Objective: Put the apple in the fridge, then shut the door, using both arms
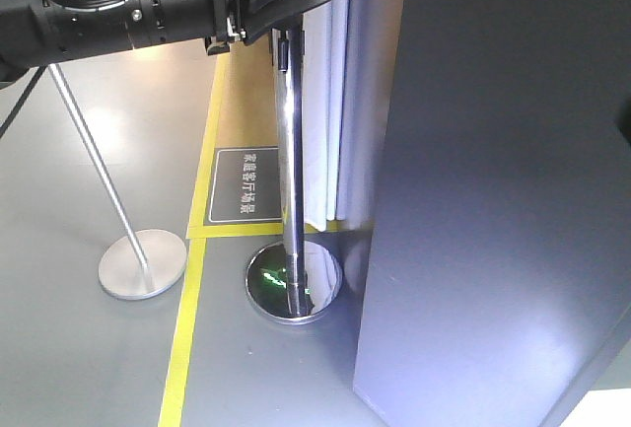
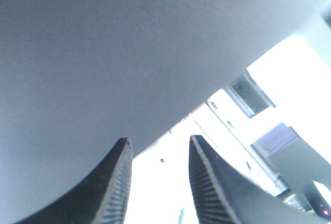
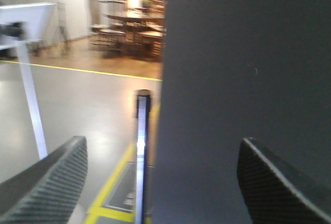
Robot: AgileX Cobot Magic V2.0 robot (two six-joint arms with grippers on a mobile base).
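Observation:
The door's dark grey outer face (image 1: 493,200) fills the right of the front view. A white panel behind it shows along its left edge. A black arm (image 1: 128,3) reaches in from the top left toward that edge. My left gripper (image 2: 159,139) is open and empty, its fingers close under the grey door face (image 2: 103,53). My right gripper (image 3: 163,139) is wide open and empty, facing the door's outer face (image 3: 243,53), whose left edge lies between its fingers. The apple is out of view.
A chrome stanchion post (image 1: 291,151) on a round base (image 1: 294,284) stands just left of the door; it also shows in the right wrist view (image 3: 142,146). A second post base (image 1: 142,263) sits further left. Yellow floor tape (image 1: 187,319) and a dark floor sign (image 1: 246,185) lie nearby.

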